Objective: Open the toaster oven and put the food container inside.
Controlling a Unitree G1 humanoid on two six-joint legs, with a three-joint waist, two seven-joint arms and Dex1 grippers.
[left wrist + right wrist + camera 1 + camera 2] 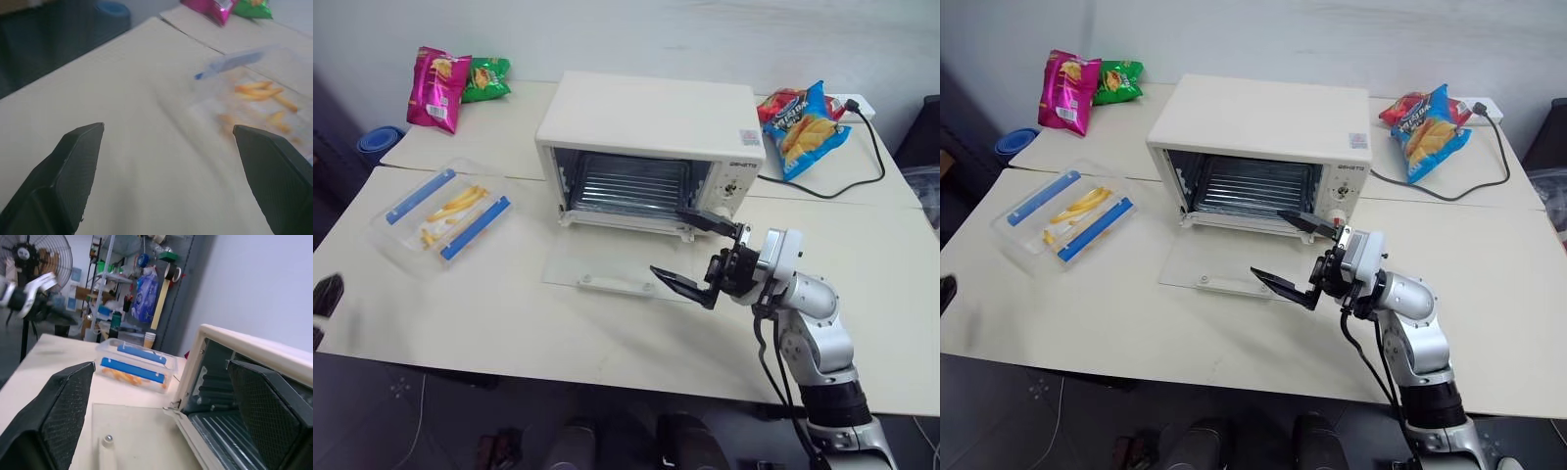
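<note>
Before the open toaster oven (651, 137), the right claw (695, 255) gapes wide, empty.

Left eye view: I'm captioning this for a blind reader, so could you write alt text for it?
A cream toaster oven stands on a white table, its glass door folded down flat, with the right gripper open just in front of it. The clear food container of fries lies on the table to the oven's left; snack bags lie behind.
</note>
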